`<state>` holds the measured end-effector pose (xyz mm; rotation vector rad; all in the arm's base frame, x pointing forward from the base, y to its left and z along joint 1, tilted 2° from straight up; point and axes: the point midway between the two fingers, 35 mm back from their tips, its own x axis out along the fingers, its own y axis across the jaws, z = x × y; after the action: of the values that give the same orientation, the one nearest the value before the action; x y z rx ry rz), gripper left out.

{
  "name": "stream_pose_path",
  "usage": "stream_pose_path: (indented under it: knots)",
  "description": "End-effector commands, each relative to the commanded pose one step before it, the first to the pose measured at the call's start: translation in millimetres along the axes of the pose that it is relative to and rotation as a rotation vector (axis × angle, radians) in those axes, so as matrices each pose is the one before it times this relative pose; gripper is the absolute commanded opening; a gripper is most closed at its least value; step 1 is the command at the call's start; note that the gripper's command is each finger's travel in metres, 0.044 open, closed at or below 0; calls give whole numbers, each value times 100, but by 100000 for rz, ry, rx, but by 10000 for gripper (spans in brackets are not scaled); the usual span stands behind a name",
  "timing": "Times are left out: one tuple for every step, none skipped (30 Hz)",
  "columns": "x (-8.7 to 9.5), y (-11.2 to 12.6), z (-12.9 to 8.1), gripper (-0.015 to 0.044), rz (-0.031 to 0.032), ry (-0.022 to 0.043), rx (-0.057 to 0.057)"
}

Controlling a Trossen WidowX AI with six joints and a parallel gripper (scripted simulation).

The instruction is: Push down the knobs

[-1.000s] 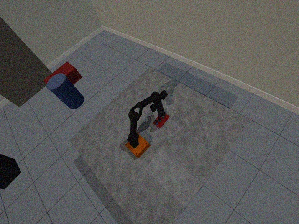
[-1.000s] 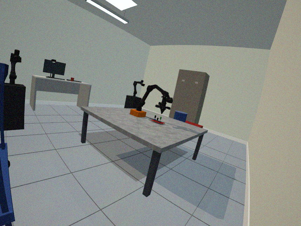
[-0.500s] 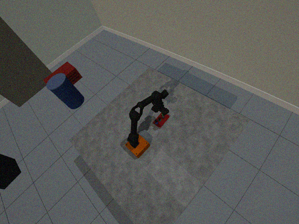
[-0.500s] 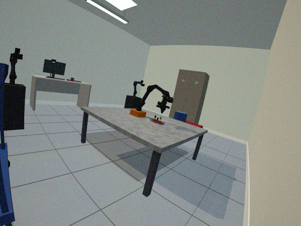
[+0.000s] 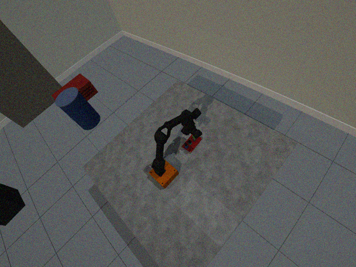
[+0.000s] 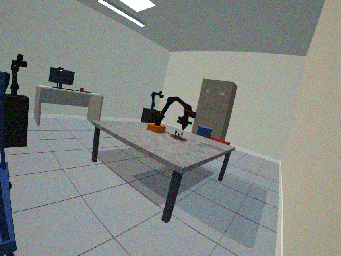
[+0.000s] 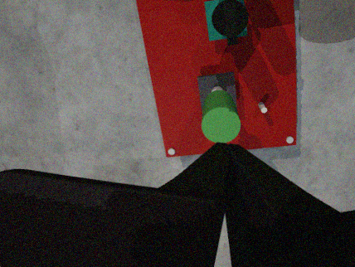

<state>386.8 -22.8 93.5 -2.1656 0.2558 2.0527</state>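
The red circuit board (image 5: 189, 149) (image 6: 181, 138) (image 7: 178, 99) stands on the table. A green knob (image 6: 182, 133) (image 7: 221, 124) stands high over its grey potentiometer (image 7: 205, 87), with a bit of pale shaft showing between them. A black knob (image 7: 230, 17) covers most of the teal potentiometer (image 7: 214, 36). In the exterior view another dark knob (image 6: 175, 132) stands taller at the board's other end. My gripper (image 6: 183, 129) (image 7: 225, 154) is shut and empty. Its tips are a little above the green knob, beside its top edge in the wrist view; whether they touch it is unclear.
A small white-tipped post (image 7: 263, 109) stands on the board beside the green knob. The arm's orange base (image 5: 165, 175) (image 6: 155, 128) is on the table (image 5: 196, 205) (image 6: 143, 140). A blue cylinder (image 5: 80, 108) and a red box (image 5: 83, 79) stand on the floor beyond.
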Motion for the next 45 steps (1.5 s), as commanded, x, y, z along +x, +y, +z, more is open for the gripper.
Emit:
stream_pose_path:
  knots:
    - [586, 75, 100, 0, 433, -424, -377]
    - [165, 0, -2, 0, 0, 0, 0]
    - [167, 0, -1, 0, 0, 0, 0]
    - [167, 0, 0, 0, 0, 0, 0]
    - [167, 0, 1, 0, 0, 0, 0]
    - [167, 0, 2, 0, 0, 0, 0]
    - [167, 0, 3, 0, 0, 0, 0]
    - [167, 1, 3, 0, 0, -1, 0]
    - [166, 1, 4, 0, 0, -1, 0]
    - [138, 1, 4, 0, 0, -1, 0]
    - [83, 1, 3, 0, 0, 0, 0]
    - [28, 0, 1, 0, 0, 0, 0]
    - [0, 0, 0, 0, 0, 0, 0]
    - [0, 0, 0, 0, 0, 0, 0]
    - [0, 0, 0, 0, 0, 0, 0]
    - [-18, 0, 0, 0, 0, 0, 0]
    - [-34, 0, 0, 0, 0, 0, 0]
    - [-46, 0, 0, 0, 0, 0, 0]
    - [-34, 0, 0, 0, 0, 0, 0]
    - [7, 0, 0, 0, 0, 0, 0]
    - [19, 0, 0, 0, 0, 0, 0]
    - [26, 0, 0, 0, 0, 0, 0]
    - [27, 0, 0, 0, 0, 0, 0]
    - [27, 0, 0, 0, 0, 0, 0]
    - [27, 0, 0, 0, 0, 0, 0]
    - [27, 0, 0, 0, 0, 0, 0]
    - [27, 0, 0, 0, 0, 0, 0]
    - [27, 0, 0, 0, 0, 0, 0]
    - [27, 0, 0, 0, 0, 0, 0]
    - [27, 0, 0, 0, 0, 0, 0]
    - [27, 0, 0, 0, 0, 0, 0]
    - [27, 0, 0, 0, 0, 0, 0]
    - [27, 0, 0, 0, 0, 0, 0]
    - [27, 0, 0, 0, 0, 0, 0]
    - [27, 0, 0, 0, 0, 0, 0]
    - [27, 0, 0, 0, 0, 0, 0]
    - [27, 0, 0, 0, 0, 0, 0]
    - [27, 0, 0, 0, 0, 0, 0]
    - [27, 0, 0, 0, 0, 0, 0]
    - [27, 0, 0, 0, 0, 0, 0]
    - [27, 0, 0, 0, 0, 0, 0]
    - [27, 0, 0, 0, 0, 0, 0]
    - [27, 0, 0, 0, 0, 0, 0]
    - [27, 0, 0, 0, 0, 0, 0]
    - [27, 0, 0, 0, 0, 0, 0]
